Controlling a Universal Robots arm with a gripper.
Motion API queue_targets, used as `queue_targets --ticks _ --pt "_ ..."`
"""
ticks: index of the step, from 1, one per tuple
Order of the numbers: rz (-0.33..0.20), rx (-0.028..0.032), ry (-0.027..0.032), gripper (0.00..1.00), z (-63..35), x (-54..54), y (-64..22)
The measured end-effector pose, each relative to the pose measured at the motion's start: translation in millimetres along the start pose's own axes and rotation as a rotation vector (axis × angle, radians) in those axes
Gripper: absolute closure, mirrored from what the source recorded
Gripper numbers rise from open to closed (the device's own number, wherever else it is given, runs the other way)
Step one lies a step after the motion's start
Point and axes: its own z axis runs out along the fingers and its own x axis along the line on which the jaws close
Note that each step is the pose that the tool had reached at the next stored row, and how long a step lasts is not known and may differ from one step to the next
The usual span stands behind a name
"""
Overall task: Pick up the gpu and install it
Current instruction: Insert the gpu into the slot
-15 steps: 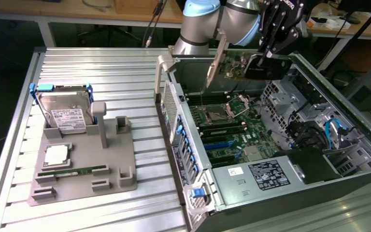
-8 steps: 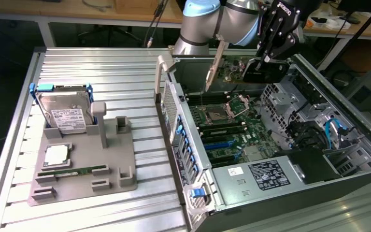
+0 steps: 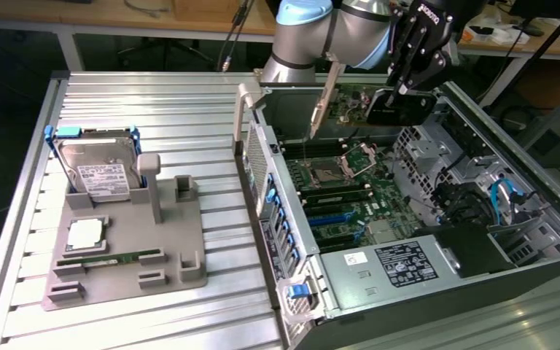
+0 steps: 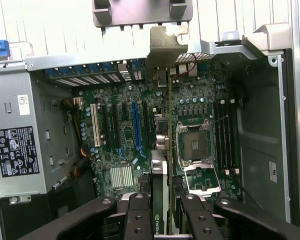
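Note:
My gripper point(image 3: 407, 89) is shut on the gpu point(image 3: 402, 109) and holds it above the open computer case point(image 3: 494, 138). In the exterior view the card's black shroud hangs below the fingers, and its silver end bracket point(image 3: 323, 102) points toward the case's rear wall. The wrist view shows the gpu point(image 4: 166, 165) edge-on between my black fingers point(image 4: 138, 215), with its bracket point(image 4: 167, 47) at the far end. It hangs over the green motherboard point(image 4: 119, 125), between the blue slot point(image 4: 136, 122) and the CPU socket point(image 4: 195, 145). I cannot tell whether the card touches a slot.
The motherboard point(image 3: 358, 197) lies inside the case, next to a power supply point(image 3: 397, 264) and drive bays. On the ribbed metal table point(image 3: 163, 102), a grey fixture point(image 3: 163, 240) holds a hard drive point(image 3: 95, 171), a CPU point(image 3: 85, 232) and a RAM stick point(image 3: 110, 258).

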Motion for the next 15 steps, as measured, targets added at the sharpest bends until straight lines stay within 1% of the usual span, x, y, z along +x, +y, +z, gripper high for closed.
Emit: queue_targets --ticks 12,15 --pt "0.0 0.0 0.0 0.73 0.0 0.0 0.0" --pt "0.0 0.0 -0.0001 0.73 2.2 0.0 0.0"
